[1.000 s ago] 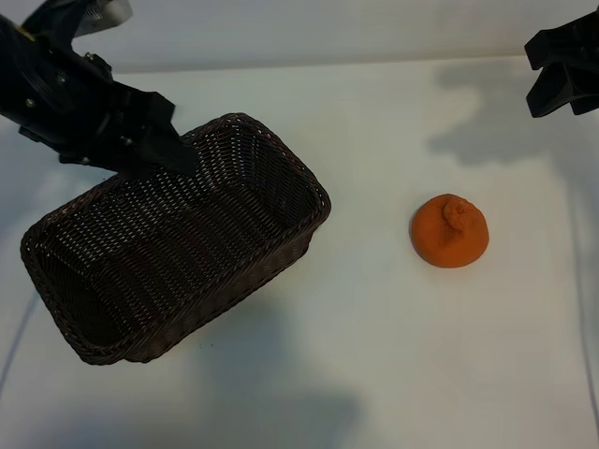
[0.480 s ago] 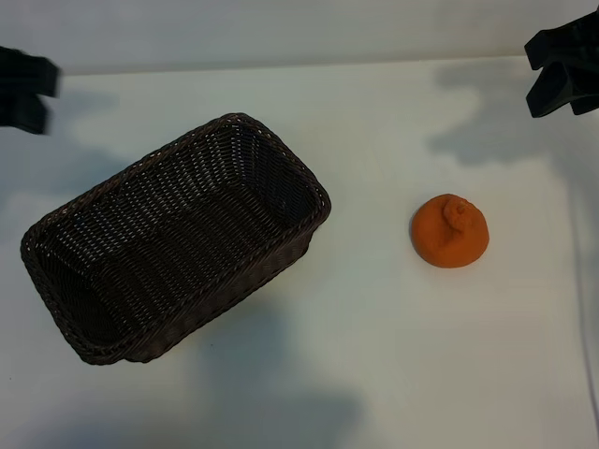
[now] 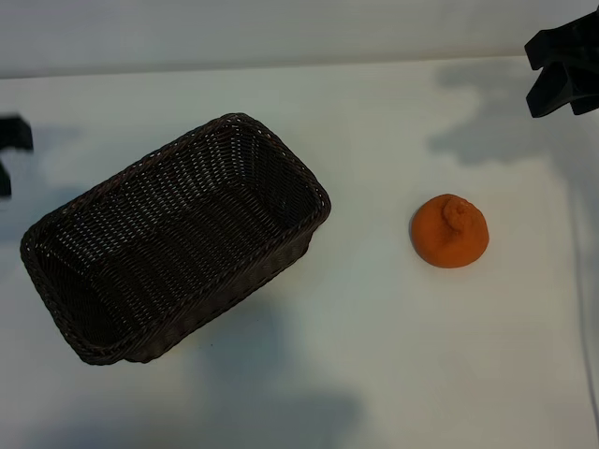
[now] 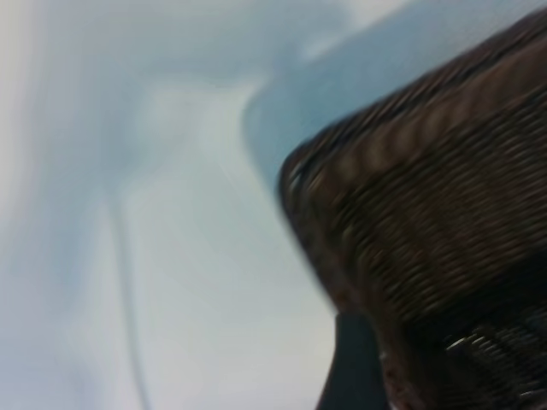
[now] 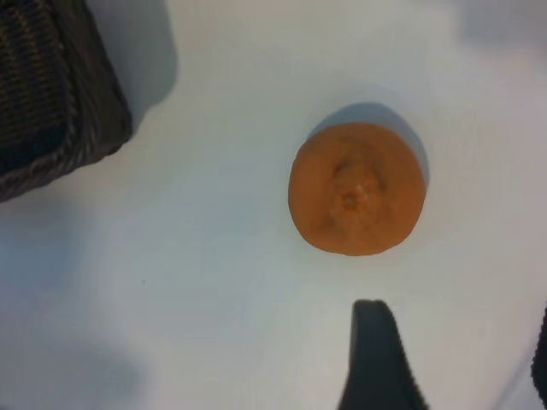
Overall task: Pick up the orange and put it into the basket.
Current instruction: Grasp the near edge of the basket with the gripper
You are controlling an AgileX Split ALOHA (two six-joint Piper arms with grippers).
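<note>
The orange sits alone on the white table, right of centre, nub up. The dark-brown wicker basket lies at an angle at the left, with nothing in it. My right gripper hangs open at the far right corner, well behind the orange. In the right wrist view the orange lies ahead of the gripper, whose dark fingers stand apart with nothing between them. My left gripper is at the left edge, open and clear of the basket. The left wrist view shows the basket's wall beside one finger.
The white table has bare room round the orange and between it and the basket. A basket corner shows in the right wrist view. The table's far edge meets a pale wall.
My left arm has drawn back from over the basket's far rim to the left edge of the view. The basket, the orange and my right arm have stayed put.
</note>
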